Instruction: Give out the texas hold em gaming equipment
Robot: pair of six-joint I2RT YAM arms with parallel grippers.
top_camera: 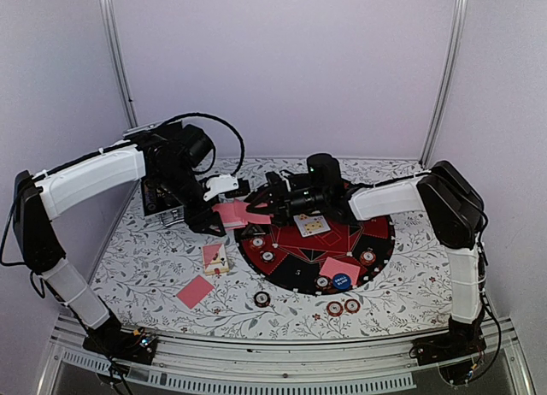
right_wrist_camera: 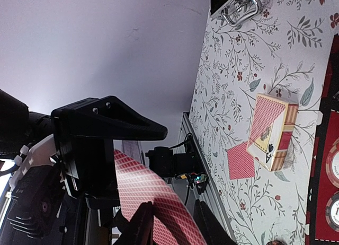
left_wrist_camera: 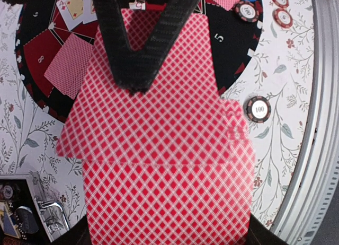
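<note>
My left gripper [top_camera: 224, 214] is shut on a deck of pink-backed playing cards [left_wrist_camera: 167, 186]; its jaws are hidden under the deck. My right gripper [top_camera: 255, 212] meets it over the left rim of the round black-and-red mat [top_camera: 376, 241]. Its fingers [right_wrist_camera: 140, 224] are part open at the top card [left_wrist_camera: 153, 107], which sits slid forward off the deck. Face-up cards [top_camera: 310, 226], a pink card [top_camera: 339, 268], a blue button [top_camera: 342, 282] and chips [top_camera: 367, 257] lie on the mat. More chips [top_camera: 334, 309] and a pink card [top_camera: 195, 291] lie on the tablecloth.
A card box [top_camera: 215, 258] lies left of the mat, also showing in the right wrist view [right_wrist_camera: 273, 128]. The black silver-edged case [top_camera: 162, 198] stands at the back left, under the left arm. Three chips lie near the table's metal front rail [top_camera: 282, 348].
</note>
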